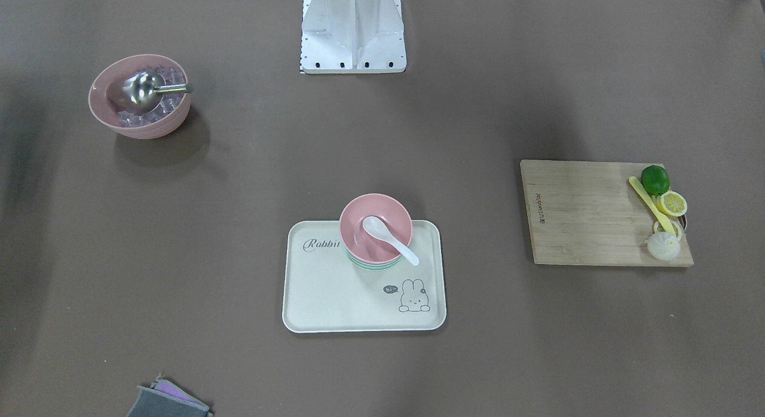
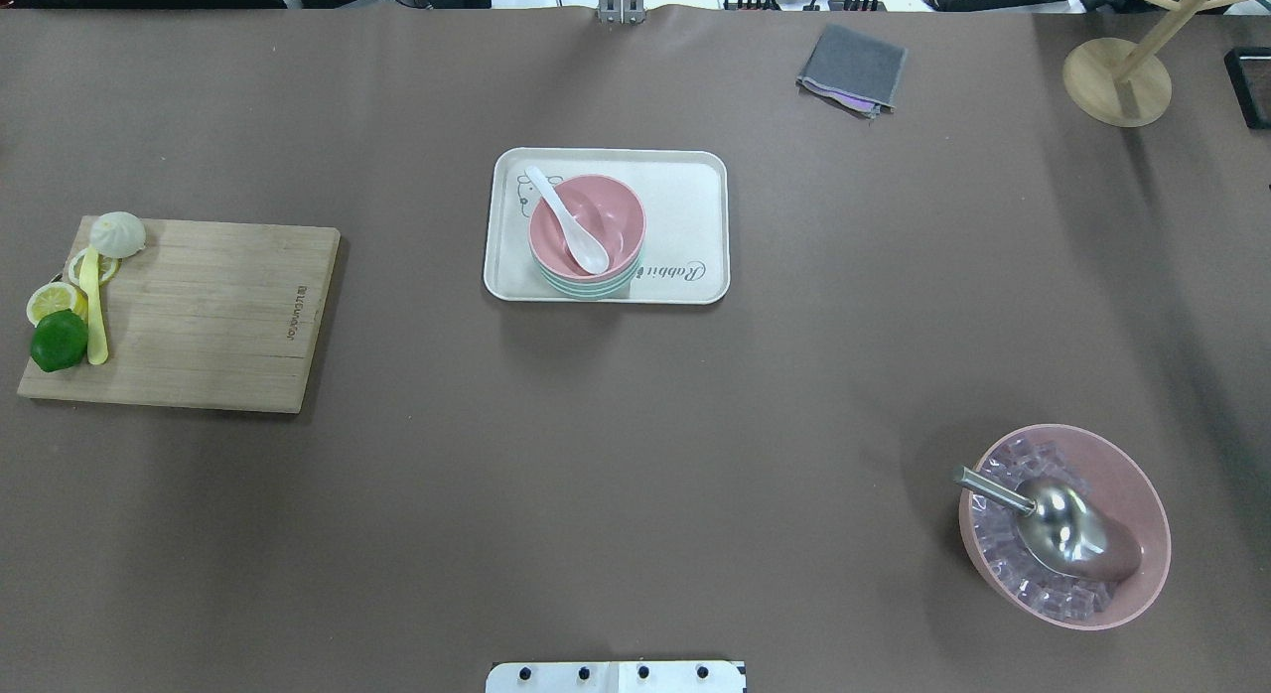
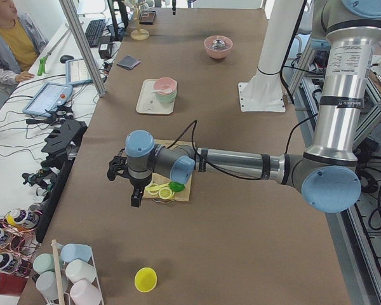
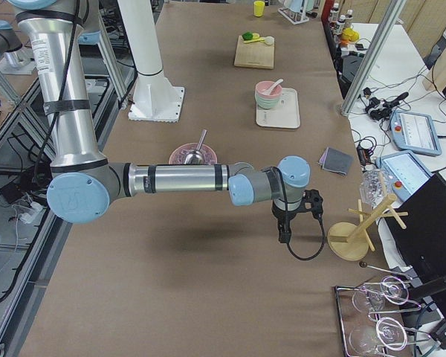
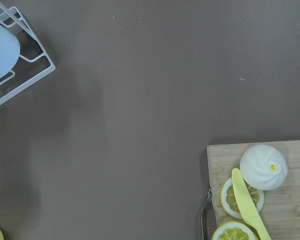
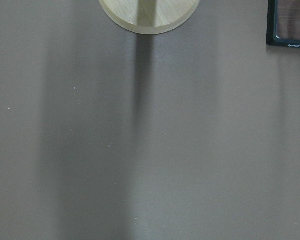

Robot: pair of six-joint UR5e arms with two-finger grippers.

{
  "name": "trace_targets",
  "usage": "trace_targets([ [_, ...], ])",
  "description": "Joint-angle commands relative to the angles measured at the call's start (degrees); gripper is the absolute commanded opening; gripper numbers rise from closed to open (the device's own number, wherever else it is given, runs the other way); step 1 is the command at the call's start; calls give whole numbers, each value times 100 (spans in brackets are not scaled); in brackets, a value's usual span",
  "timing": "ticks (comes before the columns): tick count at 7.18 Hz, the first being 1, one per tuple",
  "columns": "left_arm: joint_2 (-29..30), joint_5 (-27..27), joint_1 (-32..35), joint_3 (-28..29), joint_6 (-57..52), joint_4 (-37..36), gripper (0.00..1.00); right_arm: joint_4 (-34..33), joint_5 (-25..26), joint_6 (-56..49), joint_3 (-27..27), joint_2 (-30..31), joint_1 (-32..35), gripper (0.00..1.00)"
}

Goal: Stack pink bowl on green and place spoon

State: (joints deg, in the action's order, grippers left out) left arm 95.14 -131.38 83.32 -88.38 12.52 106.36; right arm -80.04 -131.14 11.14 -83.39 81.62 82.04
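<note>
A pink bowl (image 1: 376,227) sits nested on a green bowl (image 1: 374,265), of which only the rim shows, on a cream rabbit tray (image 1: 334,297). A white spoon (image 1: 388,238) lies in the pink bowl with its handle over the rim. The overhead view shows the same stack (image 2: 586,226) and spoon (image 2: 568,221) on the tray (image 2: 685,216). My left gripper (image 3: 135,198) hangs over the table's left end beside the cutting board. My right gripper (image 4: 285,236) hangs near the wooden stand. Both are open.
A wooden cutting board (image 2: 209,316) holds a lime (image 2: 58,341), lemon slices, a white bun and a yellow knife. A larger pink bowl (image 2: 1142,494) holds ice cubes and a metal scoop (image 2: 1058,524). A grey cloth (image 2: 852,68) and a wooden stand (image 2: 1117,82) lie at the far edge.
</note>
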Motion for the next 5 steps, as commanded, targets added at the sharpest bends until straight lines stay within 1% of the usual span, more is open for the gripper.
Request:
trace_targets([
  [1, -39, -10, 0, 5, -4, 7, 98, 75, 1, 3, 130, -23, -4, 100],
  [5, -39, -19, 0, 76, -4, 25, 98, 199, -16, 29, 148, -23, -13, 100],
])
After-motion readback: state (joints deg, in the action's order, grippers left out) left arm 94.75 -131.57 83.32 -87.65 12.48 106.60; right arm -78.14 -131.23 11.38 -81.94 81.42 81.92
